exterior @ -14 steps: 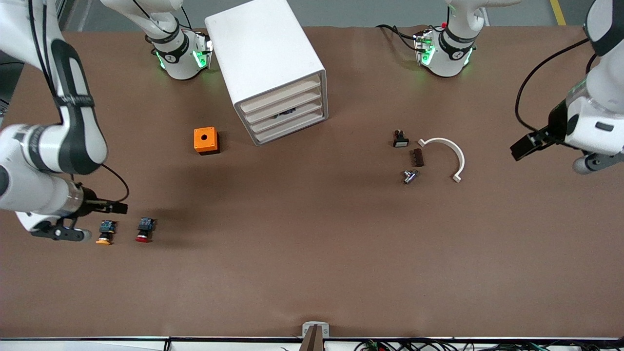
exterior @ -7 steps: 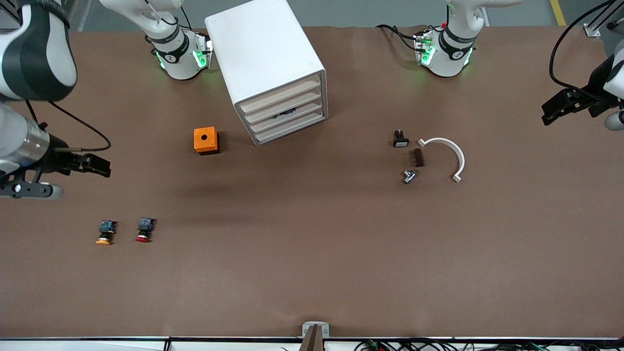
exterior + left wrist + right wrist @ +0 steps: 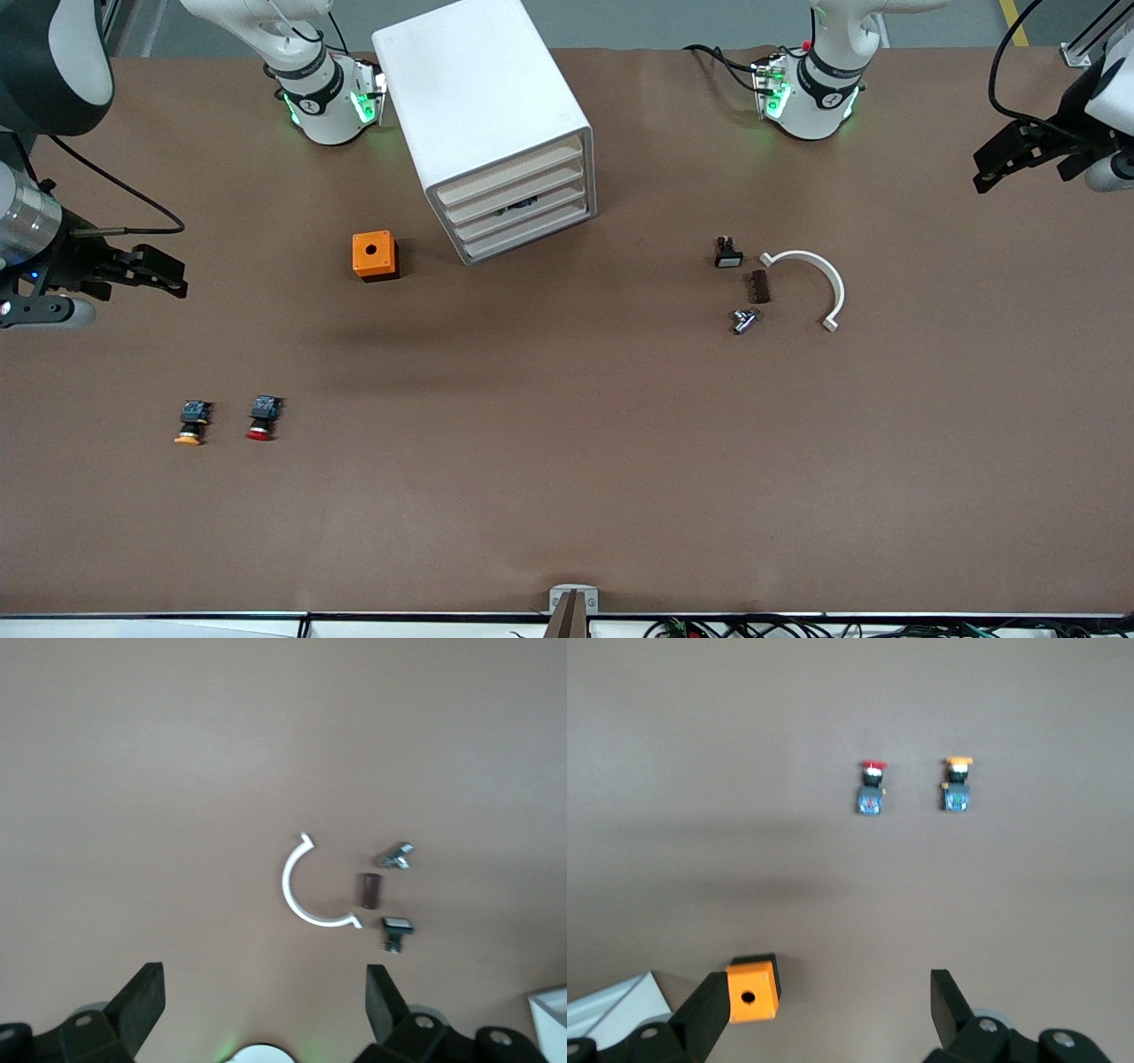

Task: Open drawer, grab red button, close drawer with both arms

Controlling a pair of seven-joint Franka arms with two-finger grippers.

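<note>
The red-capped button lies on the table toward the right arm's end, beside a like one with an orange-yellow cap. Both show in the right wrist view, the red one and the orange-yellow one. The white drawer cabinet stands near the robots' bases with all drawers shut. My right gripper is open and empty, up over the table at the right arm's end. My left gripper is open and empty, up over the left arm's end.
An orange box with a hole sits beside the cabinet. Toward the left arm's end lie a black button with a white face, a brown piece, a metal part and a white arc.
My right gripper has drawn away from the two buttons, up and toward the bases. My left gripper has drawn back toward the table's end. Nothing on the table moved.
</note>
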